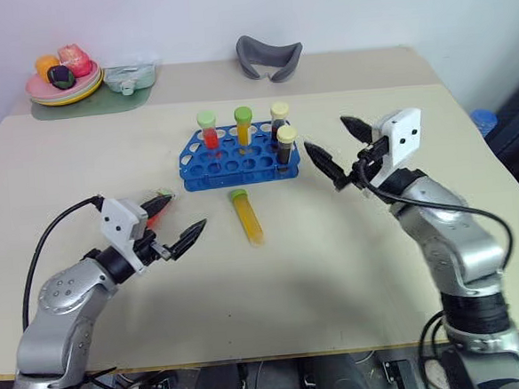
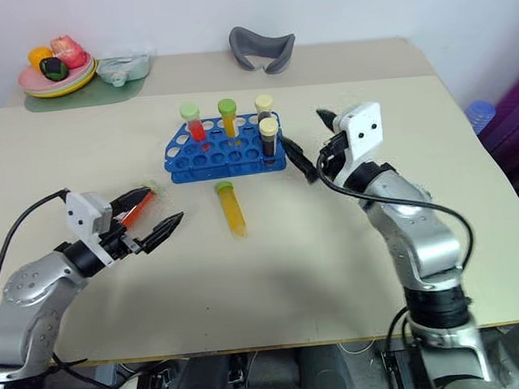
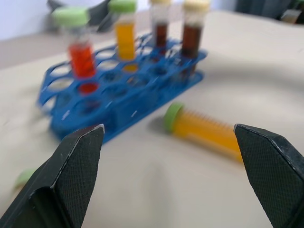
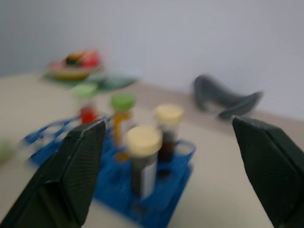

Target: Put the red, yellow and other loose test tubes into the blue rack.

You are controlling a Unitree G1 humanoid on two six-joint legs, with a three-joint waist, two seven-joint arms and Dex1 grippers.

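The blue rack (image 1: 239, 163) stands mid-table and holds a red tube (image 1: 209, 132), a yellow tube (image 1: 243, 124) and two dark tubes with cream caps (image 1: 285, 145). In front of the rack a loose yellow tube (image 1: 248, 217) with a green cap lies flat on the table. A loose red tube (image 2: 135, 204) lies on the table just behind my left gripper (image 1: 179, 218), which is open, holds nothing and points toward the yellow tube (image 3: 209, 133). My right gripper (image 1: 327, 138) hovers open and holding nothing, just right of the rack (image 4: 156, 190).
At the far left corner sit a plate of toy fruit (image 1: 63, 84) and a pale green container (image 1: 131, 77) on a green mat. A grey curved object (image 1: 269, 57) lies at the back centre. The table's front edge runs near my arms.
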